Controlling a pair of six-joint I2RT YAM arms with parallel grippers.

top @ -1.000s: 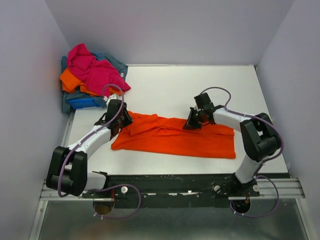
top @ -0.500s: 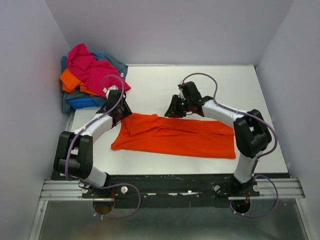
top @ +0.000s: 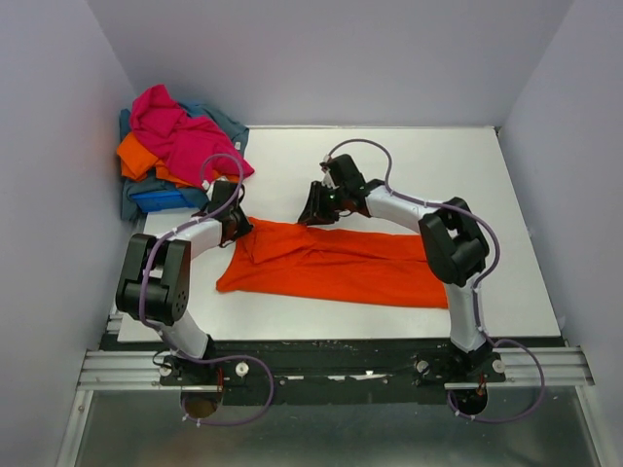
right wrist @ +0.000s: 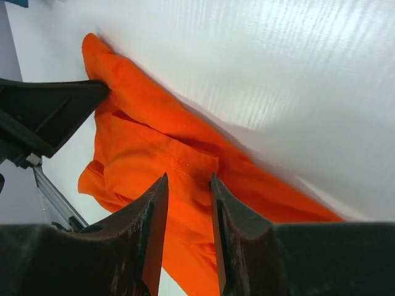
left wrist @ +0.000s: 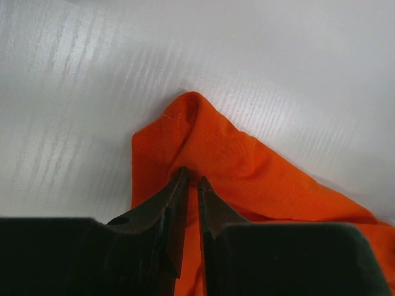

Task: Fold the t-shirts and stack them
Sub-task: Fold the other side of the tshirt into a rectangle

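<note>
My left pincer (left wrist: 191,180) has its jaws drawn almost together, with only a thin slit between them. Orange cloth fills that slit, so I read it as clamped on a fold of the orange t-shirt (top: 341,268). Just past the tips, the shirt's corner stands up in a small peak.

My right pincer (right wrist: 185,179) has its jaws a little apart. A hemmed edge of the same shirt shows flat across the gap, with no bunching, so I judge it is not gripping.

From the left pincer, the shirt runs away to my right and back toward the arm bases. Its long axis lies left to right across the bench (top: 409,165). The right pincer sits over the shirt's far edge, near the left pincer. Most of the cloth therefore lies to the right of both pincers and nearer the bases than either. Any fold along the long axis means carrying this far edge toward the near one. The left arm already holds the corner, so the right arm is the one that needs a grip.

Beyond the left pincer, toward the far left corner, is the heap of t-shirts (top: 175,146), with a magenta-pink t-shirt (top: 185,131) on top. I see a blue bin under it; the heap lies in and over the bin.
</note>
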